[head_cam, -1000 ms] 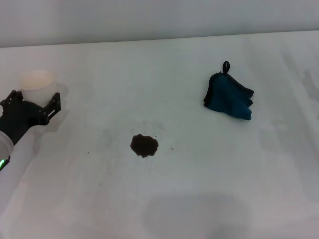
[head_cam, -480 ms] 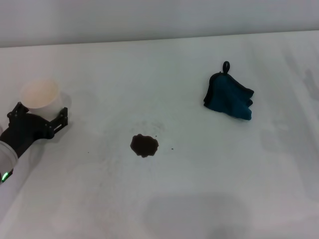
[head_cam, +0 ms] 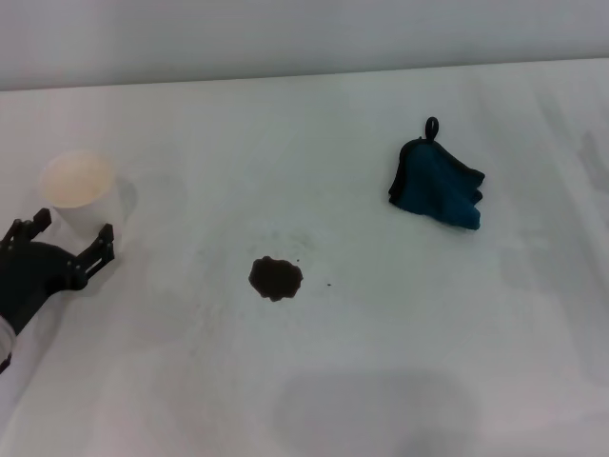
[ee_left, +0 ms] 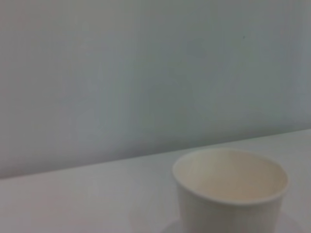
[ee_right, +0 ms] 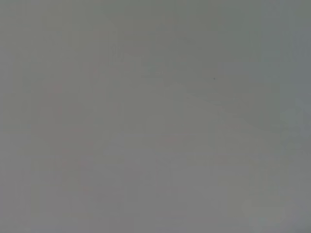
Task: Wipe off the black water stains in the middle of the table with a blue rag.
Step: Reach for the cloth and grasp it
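Soft even light, faint shadows, slight blur

The worktop [head_cam: 314, 381] is a broad, smooth, plain white surface that fills most of the head view. Its far edge meets a plain pale grey wall [head_cam: 285, 33] that runs the full width of the scene. Lighting is soft and even, and a faint diffuse shadow lies on the near centre of the worktop.
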Controlling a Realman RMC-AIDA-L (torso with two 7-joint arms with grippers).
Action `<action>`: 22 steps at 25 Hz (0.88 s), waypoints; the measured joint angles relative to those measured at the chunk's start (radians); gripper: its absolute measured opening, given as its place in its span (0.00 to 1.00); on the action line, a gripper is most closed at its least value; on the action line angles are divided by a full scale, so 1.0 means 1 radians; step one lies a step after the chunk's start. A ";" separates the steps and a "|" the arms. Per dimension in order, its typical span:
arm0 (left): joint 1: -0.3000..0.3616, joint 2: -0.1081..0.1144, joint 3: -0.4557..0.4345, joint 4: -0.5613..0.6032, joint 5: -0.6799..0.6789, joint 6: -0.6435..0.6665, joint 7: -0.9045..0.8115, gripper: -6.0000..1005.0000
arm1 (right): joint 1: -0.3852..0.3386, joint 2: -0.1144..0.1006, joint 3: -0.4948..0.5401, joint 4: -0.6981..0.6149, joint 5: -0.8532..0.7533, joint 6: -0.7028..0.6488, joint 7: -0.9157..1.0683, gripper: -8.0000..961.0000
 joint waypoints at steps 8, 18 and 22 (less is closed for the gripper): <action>0.115 -0.008 -0.024 -0.001 -0.002 -0.105 -0.093 0.89 | 0.012 0.002 -0.080 -0.030 -0.047 0.061 0.194 0.84; 0.166 -0.002 -0.170 -0.027 -0.003 -0.199 -0.190 0.89 | 0.027 -0.030 -0.577 -0.664 -0.481 -0.158 0.894 0.82; 0.160 -0.002 -0.216 -0.045 -0.003 -0.235 -0.192 0.89 | 0.064 -0.034 -0.636 -0.904 -0.853 -0.159 1.258 0.78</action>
